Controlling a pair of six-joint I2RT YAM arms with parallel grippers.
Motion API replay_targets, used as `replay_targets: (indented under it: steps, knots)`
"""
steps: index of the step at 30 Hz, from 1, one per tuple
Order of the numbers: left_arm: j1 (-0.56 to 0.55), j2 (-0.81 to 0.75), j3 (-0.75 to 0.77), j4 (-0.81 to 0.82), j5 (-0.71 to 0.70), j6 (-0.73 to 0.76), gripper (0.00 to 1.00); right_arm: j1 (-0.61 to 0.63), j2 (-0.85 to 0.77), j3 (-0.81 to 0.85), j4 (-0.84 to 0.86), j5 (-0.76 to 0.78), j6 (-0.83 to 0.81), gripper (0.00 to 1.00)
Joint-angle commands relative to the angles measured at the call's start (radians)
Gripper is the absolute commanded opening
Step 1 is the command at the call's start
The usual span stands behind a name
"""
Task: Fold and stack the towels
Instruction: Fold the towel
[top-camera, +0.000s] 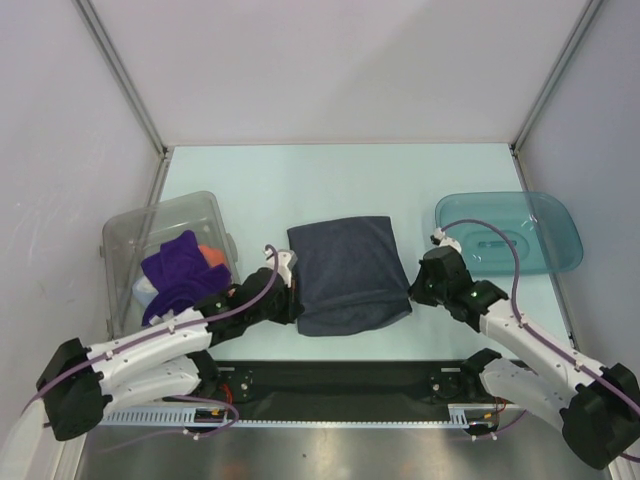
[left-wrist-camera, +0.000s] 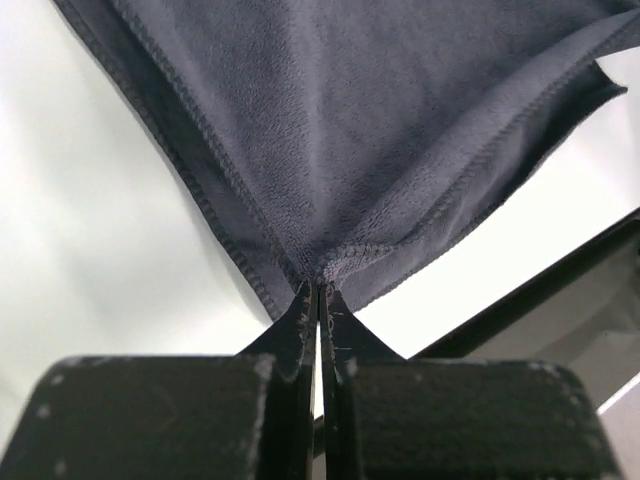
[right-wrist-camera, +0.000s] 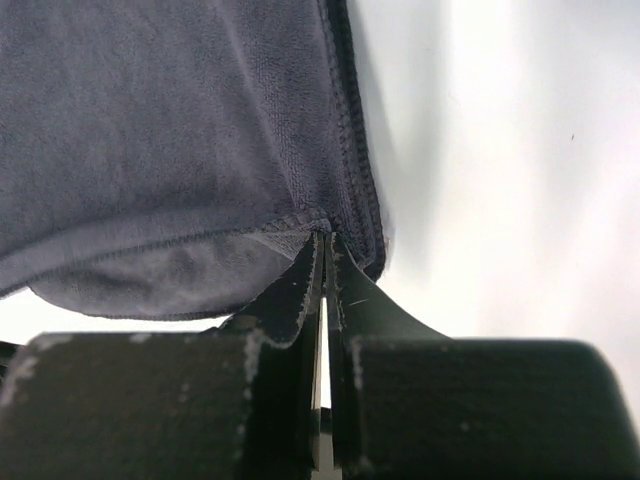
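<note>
On the pale table (top-camera: 330, 180), between both arms, the dark navy-grey towel (top-camera: 345, 270) lies doubled over. To its left, the clear bin (top-camera: 125, 235) holds the purple towel (top-camera: 175, 268). Nearer me, the left gripper (left-wrist-camera: 318, 285) is clamped on one near corner and the right gripper (right-wrist-camera: 325, 240) on the other.

The overhead view hid the fingertips of the left gripper (left-wrist-camera: 318, 290) behind its own wrist, at the near left corner of the dark navy-grey towel (top-camera: 348, 275). The right gripper (right-wrist-camera: 325, 242) was covered the same way at the towel's near right corner. Both wrist views cut the towel off at their top edges. In the clear plastic bin (top-camera: 215, 208) by the left edge of the table (top-camera: 330, 180), the purple towel (top-camera: 175, 272) concealed most of an orange towel (top-camera: 211, 254). A pale blue scrap (top-camera: 146, 292) beneath was too small to identify.
</note>
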Motion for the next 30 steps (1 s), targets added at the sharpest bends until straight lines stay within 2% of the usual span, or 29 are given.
replay_targets:
  steps: [1, 6, 13, 14, 15, 17, 18, 20, 21, 22, 24, 27, 30]
  knots:
    - [-0.016, -0.03, -0.077, 0.041, 0.031, -0.07, 0.0, 0.006, -0.038, -0.055, -0.017, 0.009, 0.053, 0.0]
    - [-0.049, -0.03, -0.123, 0.074, 0.035, -0.077, 0.0, 0.009, -0.01, -0.115, 0.037, -0.009, 0.073, 0.0]
    - [-0.064, 0.024, -0.142, 0.071, 0.033, -0.086, 0.0, 0.01, -0.056, -0.135, 0.015, -0.017, 0.071, 0.08]
    - [-0.073, 0.016, -0.145, 0.071, 0.036, -0.089, 0.0, 0.01, -0.064, -0.136, 0.006, -0.025, 0.073, 0.09]
    - [-0.079, 0.01, -0.148, 0.065, 0.035, -0.094, 0.02, 0.01, -0.078, -0.142, 0.008, -0.04, 0.074, 0.17]
    - [-0.092, -0.008, -0.148, 0.046, 0.035, -0.103, 0.09, 0.01, -0.104, -0.145, -0.017, -0.068, 0.093, 0.21]
    - [-0.096, -0.033, -0.145, 0.017, 0.035, -0.106, 0.24, 0.012, -0.113, -0.145, -0.026, -0.084, 0.099, 0.25]
    - [-0.105, -0.061, -0.131, -0.024, 0.045, -0.115, 0.4, 0.012, -0.136, -0.142, -0.058, -0.095, 0.125, 0.32]
    - [-0.107, -0.096, -0.125, -0.035, 0.05, -0.115, 0.53, 0.013, -0.142, -0.139, -0.066, -0.1, 0.131, 0.36]
    - [-0.107, -0.111, -0.119, -0.044, 0.054, -0.121, 0.59, 0.01, -0.15, -0.122, -0.078, -0.094, 0.139, 0.37]
    - [-0.107, -0.143, -0.09, -0.052, 0.064, -0.121, 0.67, 0.012, -0.151, -0.099, -0.098, -0.079, 0.142, 0.37]
    - [-0.107, -0.159, -0.039, -0.037, 0.074, -0.11, 0.7, 0.012, -0.107, -0.056, -0.083, -0.072, 0.127, 0.33]
    - [-0.105, -0.096, 0.018, -0.03, 0.068, -0.089, 0.7, 0.023, -0.026, -0.013, -0.055, -0.083, 0.104, 0.29]
